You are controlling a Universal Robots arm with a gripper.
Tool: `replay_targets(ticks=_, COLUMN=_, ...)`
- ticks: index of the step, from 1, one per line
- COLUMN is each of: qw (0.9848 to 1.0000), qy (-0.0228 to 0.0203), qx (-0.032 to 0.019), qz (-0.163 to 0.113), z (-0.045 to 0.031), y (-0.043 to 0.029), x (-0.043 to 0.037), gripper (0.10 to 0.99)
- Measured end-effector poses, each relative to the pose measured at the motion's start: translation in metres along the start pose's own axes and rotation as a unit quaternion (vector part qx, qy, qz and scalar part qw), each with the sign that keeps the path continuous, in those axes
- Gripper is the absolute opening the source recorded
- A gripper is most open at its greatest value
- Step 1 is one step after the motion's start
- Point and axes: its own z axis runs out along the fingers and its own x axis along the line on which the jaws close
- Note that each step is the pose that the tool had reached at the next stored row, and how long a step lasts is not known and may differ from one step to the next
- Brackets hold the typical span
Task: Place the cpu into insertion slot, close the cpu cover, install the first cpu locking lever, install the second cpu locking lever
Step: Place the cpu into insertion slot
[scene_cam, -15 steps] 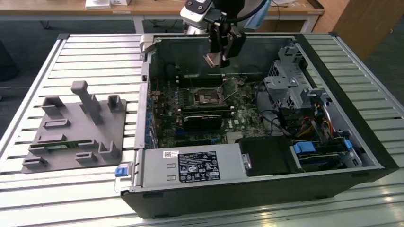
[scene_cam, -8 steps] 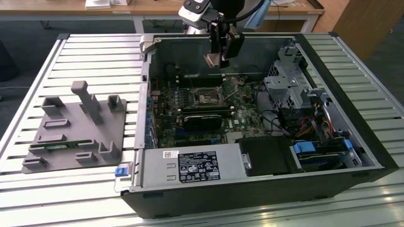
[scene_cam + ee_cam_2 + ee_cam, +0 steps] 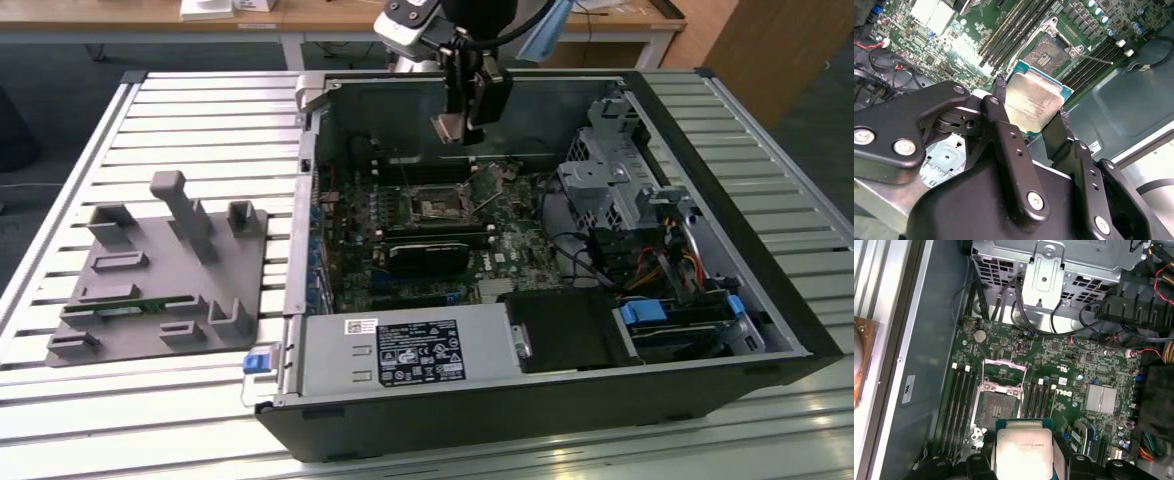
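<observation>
Progress is early: the gripper [image 3: 1030,114] pinches the cpu [image 3: 1035,97] by two opposite edges, its fingers [image 3: 1056,135] pressed against it. It holds the cpu in the air inside the open case [image 3: 534,420], above the board and short of the slot [image 3: 995,410]. The slot lies bare, and the cover [image 3: 1004,362] is swung up off it on the side away from the cpu, so nothing is seated yet. By my reading, seating the cpu, closing the cover and both levers are all left to do. The cpu is square, so it has no real long axis. Its pale metal top faces the wrist cameras, its underside faces the board, and its free edge points toward the slot.
</observation>
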Motion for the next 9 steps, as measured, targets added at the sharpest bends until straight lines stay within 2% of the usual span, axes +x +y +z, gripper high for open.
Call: replay_targets(ticks=9, qw=0.9997, qy=-0.0012, qx=-0.0002, qz=0.025, z=0.0015, y=-0.0001, x=0.0001, gripper=0.541)
